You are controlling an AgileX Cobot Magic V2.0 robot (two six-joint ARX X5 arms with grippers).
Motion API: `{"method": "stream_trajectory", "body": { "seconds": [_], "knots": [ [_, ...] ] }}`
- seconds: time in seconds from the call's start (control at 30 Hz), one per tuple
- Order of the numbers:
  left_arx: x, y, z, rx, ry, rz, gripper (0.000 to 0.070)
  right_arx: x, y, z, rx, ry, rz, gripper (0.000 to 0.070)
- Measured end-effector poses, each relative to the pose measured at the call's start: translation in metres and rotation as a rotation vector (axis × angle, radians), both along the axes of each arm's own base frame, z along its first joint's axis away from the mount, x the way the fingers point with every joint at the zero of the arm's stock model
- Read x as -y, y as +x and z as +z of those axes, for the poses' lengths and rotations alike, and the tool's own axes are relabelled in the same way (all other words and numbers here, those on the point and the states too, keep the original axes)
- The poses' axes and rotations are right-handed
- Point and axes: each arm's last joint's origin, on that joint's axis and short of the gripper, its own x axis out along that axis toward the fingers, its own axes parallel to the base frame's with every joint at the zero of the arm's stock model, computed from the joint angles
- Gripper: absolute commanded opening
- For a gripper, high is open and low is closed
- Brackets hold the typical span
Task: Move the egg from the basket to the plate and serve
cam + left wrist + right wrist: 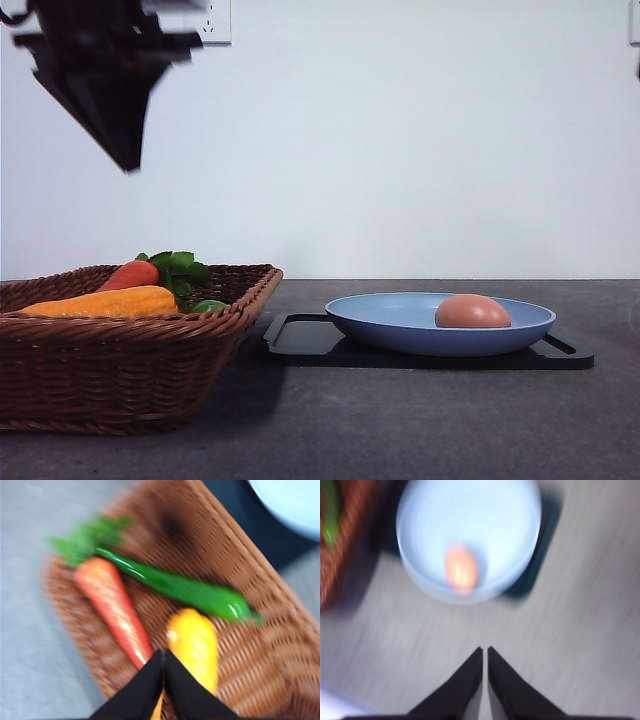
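The basket (130, 350) is woven wicker, dark brown strands with a rough, ribbed texture. The egg (472, 312) looks smooth and faintly satin, pinkish-brown. The plate (390, 325) has a smooth, light-blue surface with a soft sheen. The tray (305, 340) beneath it is flat black with a slight gloss. The green pepper (190, 591) is slick and shiny like plastic; the carrot (112, 610) has a duller gloss. The tabletop (400, 420) is matt grey and finely grained
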Motion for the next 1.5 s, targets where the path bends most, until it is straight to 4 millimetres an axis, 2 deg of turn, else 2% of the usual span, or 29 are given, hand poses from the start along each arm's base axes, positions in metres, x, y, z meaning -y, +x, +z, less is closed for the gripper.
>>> {"method": "stream_trajectory", "body": {
  "seconds": [0.1, 0.2, 0.27, 0.33, 0.5, 0.67, 0.77, 0.83, 1.0, 1.4, 1.5],
  "knots": [
    [-0.015, -0.012, 0.030, 0.153, -0.122, 0.038, 0.0000, -0.003, -0.014, 0.006, 0.169, -0.021, -0.020, 0.0000],
    [-0.029, -0.034, 0.058, 0.313, -0.241, 0.040, 0.0000, -0.003, -0.025, 0.004, 0.326, -0.008, -0.050, 0.0000],
    [-0.040, -0.051, 0.069, 0.401, -0.304, 0.038, 0.0000, -0.003, -0.031, 0.000, 0.425, 0.033, -0.051, 0.0000],
    [-0.050, -0.066, 0.071, 0.458, -0.343, 0.037, 0.0000, -0.004, -0.035, -0.008, 0.504, 0.077, -0.050, 0.0000],
    [-0.072, -0.098, 0.052, 0.546, -0.405, 0.036, 0.0000, -0.003, -0.039, -0.040, 0.625, 0.154, -0.059, 0.0000],
    [-0.090, -0.124, 0.006, 0.547, -0.429, 0.050, 0.0000, -0.005, -0.034, -0.085, 0.648, 0.198, -0.079, 0.0000],
    [-0.097, -0.135, -0.020, 0.489, -0.426, 0.075, 0.0000, -0.007, -0.032, -0.102, 0.617, 0.210, -0.093, 0.0000],
    [-0.100, -0.139, -0.029, 0.416, -0.413, 0.105, 0.0000, -0.007, -0.031, -0.105, 0.606, 0.218, -0.100, 0.0000],
    [-0.101, -0.142, -0.037, 0.338, -0.398, 0.140, 0.0000, -0.007, -0.031, -0.103, 0.617, 0.229, -0.103, 0.0000],
    [-0.102, -0.142, -0.036, 0.354, -0.397, 0.153, 0.0000, -0.007, -0.031, -0.101, 0.635, 0.242, -0.105, 0.0000],
    [-0.109, -0.149, -0.032, 0.409, -0.406, 0.160, 0.0000, -0.007, -0.031, -0.101, 0.634, 0.242, -0.106, 0.0000]
  ]
}}
